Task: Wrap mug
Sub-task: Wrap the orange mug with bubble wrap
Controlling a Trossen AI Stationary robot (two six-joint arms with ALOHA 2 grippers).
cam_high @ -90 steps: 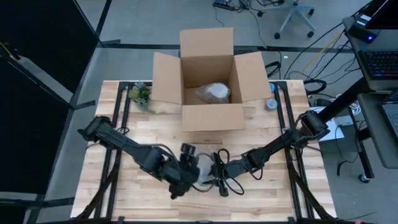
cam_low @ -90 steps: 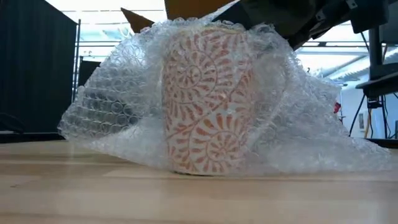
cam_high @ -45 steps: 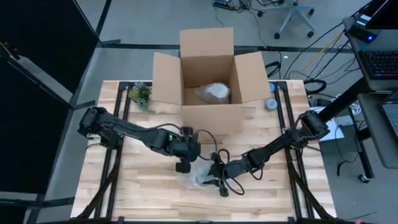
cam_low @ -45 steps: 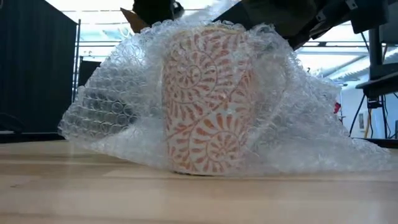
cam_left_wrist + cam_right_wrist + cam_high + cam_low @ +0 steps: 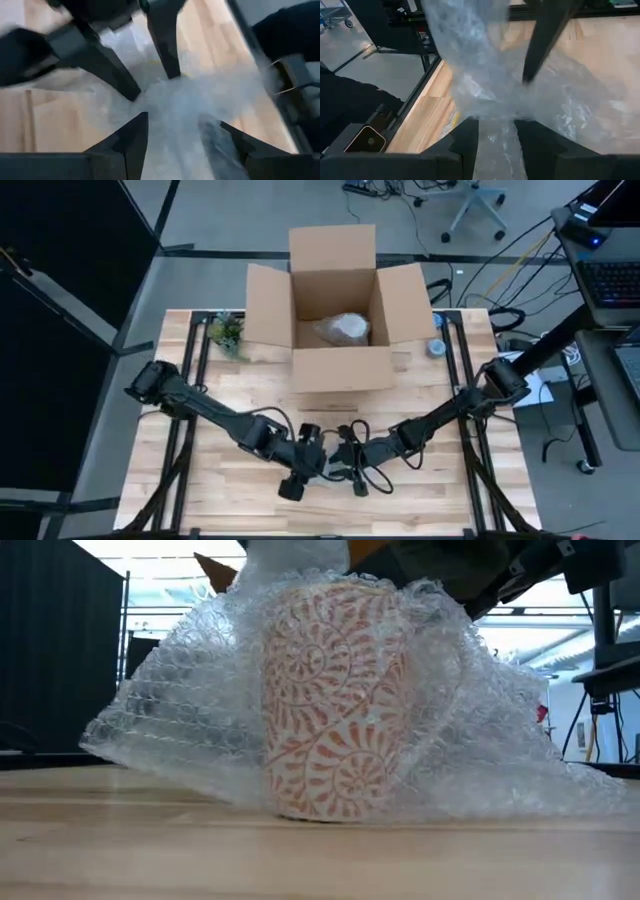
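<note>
The mug (image 5: 335, 710), white with an orange-red swirl pattern, stands upright on the wooden table under a sheet of clear bubble wrap (image 5: 170, 720). The wrap drapes over it and spreads onto the table on both sides. In the high view both grippers meet over the mug near the table's front middle and hide it. My left gripper (image 5: 300, 470) comes from the left and my right gripper (image 5: 345, 463) from the right. Each has wrap between its fingers. My left gripper has a bunch of bubble wrap (image 5: 172, 115) between its two fingers, taken from above the mug. The wrap rises in a gathered tuft (image 5: 295, 555) over the mug's rim; the view is blurred, so layers do not show. My right gripper pinches gathered wrap (image 5: 496, 125) between its two fingers, coming slanting from the table's right side. The wrap fans out beyond the fingers, one part drawn upward (image 5: 457, 40), the rest lying on the table.
An open cardboard box (image 5: 335, 310) holding a wrapped bundle stands at the table's far middle. A small green plant (image 5: 228, 332) is at the far left and a tape roll (image 5: 437, 347) at the far right. Bare wood lies on both sides of the mug.
My left gripper went toward the far edge, then came back toward the near edge over the mug. The wrap on the mug's left now spreads wider and lower, and a tuft of it stands up above the rim. The mug has stayed put.
</note>
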